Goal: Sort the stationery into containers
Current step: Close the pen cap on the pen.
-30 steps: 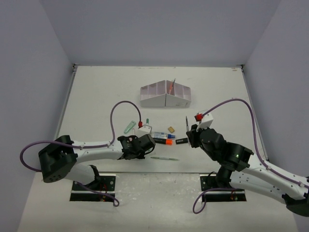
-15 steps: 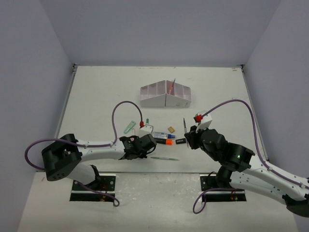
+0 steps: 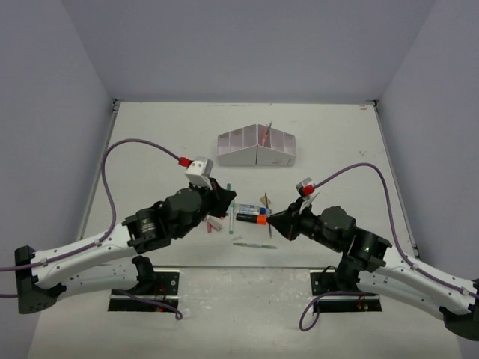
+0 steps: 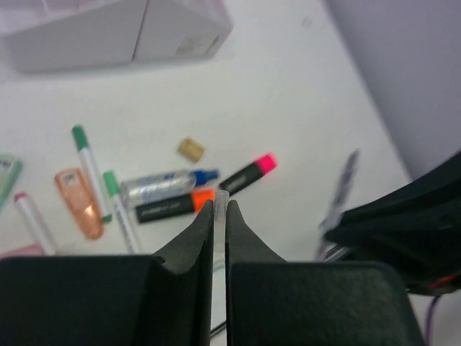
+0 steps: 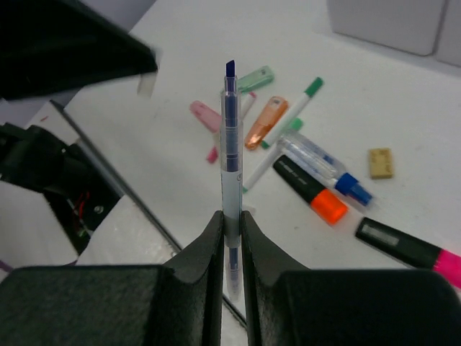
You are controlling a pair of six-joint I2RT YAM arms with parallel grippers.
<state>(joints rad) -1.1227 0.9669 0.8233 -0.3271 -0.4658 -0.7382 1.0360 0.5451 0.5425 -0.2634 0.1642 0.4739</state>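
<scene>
My left gripper (image 4: 220, 209) is shut on a small pale piece (image 4: 221, 199), whose tip shows just past the fingertips. It hangs above the stationery pile (image 3: 251, 215). My right gripper (image 5: 230, 216) is shut on a blue-grey pen (image 5: 230, 137), which stands straight out from the jaws. In the top view the left gripper (image 3: 223, 200) and the right gripper (image 3: 275, 218) face each other across the pile. The white organiser box (image 3: 257, 147) stands beyond them with a pen upright in it.
On the table lie an orange-ended highlighter (image 5: 310, 189), a pink-ended highlighter (image 5: 407, 247), a blue-capped tube (image 5: 324, 164), a tan eraser (image 5: 379, 162), green-capped pens (image 4: 90, 169), and peach (image 4: 78, 202), pink (image 5: 204, 114) and mint (image 5: 253, 78) pieces. A pale pen (image 3: 254, 244) lies near the front edge.
My left gripper has shut on the small pale piece and the arm has risen and swung up over the pile. My right gripper has moved left and lower, tilting its pen.
</scene>
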